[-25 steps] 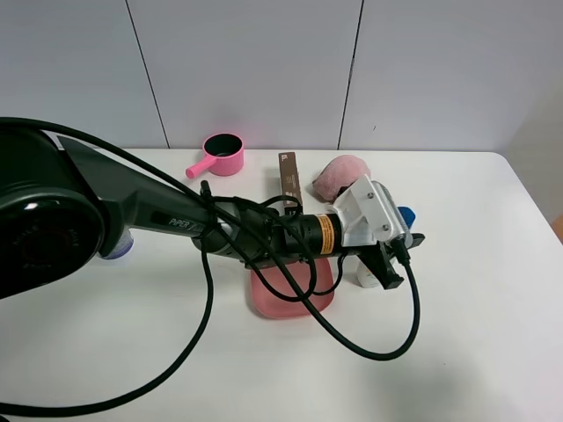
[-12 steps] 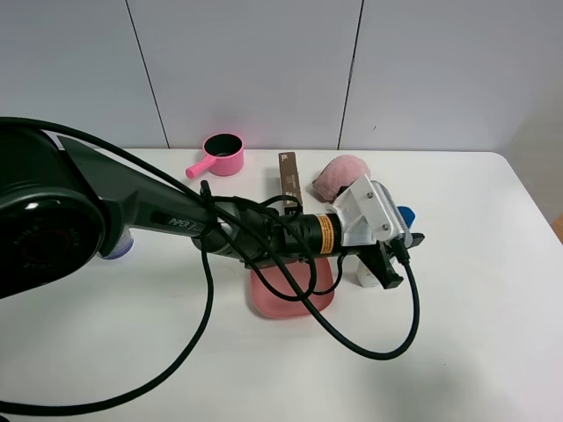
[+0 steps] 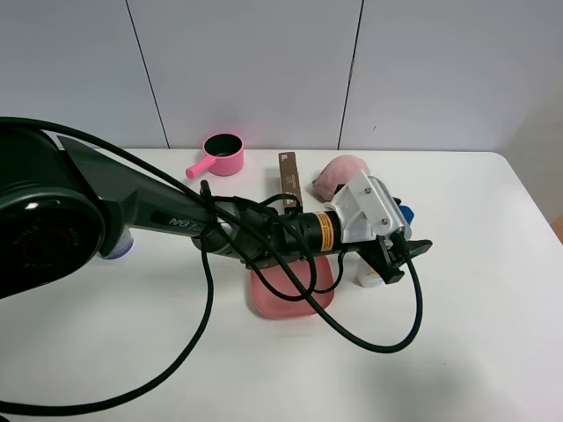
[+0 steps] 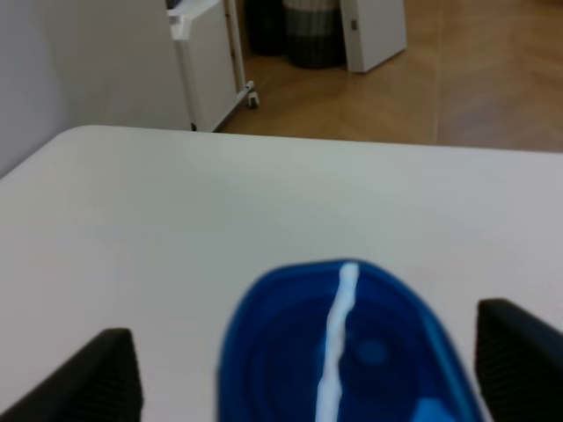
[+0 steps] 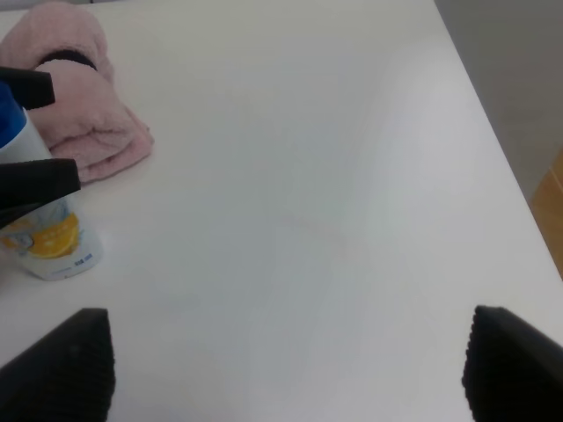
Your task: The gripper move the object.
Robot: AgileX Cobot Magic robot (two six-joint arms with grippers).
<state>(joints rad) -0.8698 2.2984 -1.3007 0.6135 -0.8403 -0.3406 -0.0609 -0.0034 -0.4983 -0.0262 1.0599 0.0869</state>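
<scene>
The white shampoo bottle (image 3: 364, 274) with a blue flip cap stands upright on the white table, right of centre. My left gripper (image 3: 403, 260) reaches across from the left and straddles it, jaws open. In the left wrist view the blue cap (image 4: 343, 343) sits between the two spread black fingertips (image 4: 106, 374), with a gap on each side. In the right wrist view the bottle (image 5: 48, 242) and its orange-and-blue label show with the left gripper's fingers (image 5: 35, 180) beside it. My right gripper (image 5: 286, 369) is open and empty over bare table; the exterior view does not show it.
A pink towel (image 3: 339, 174) lies just behind the bottle. A pink bowl (image 3: 290, 297) sits under the left arm. A brown box (image 3: 289, 178) and a pink handled cup (image 3: 223, 154) stand further back. A purple-lidded jar (image 3: 119, 249) peeks out at the far left.
The left gripper's fingers have spread wider around the bottle and the wrist has shifted slightly right. The bottle stays upright in the same place.
</scene>
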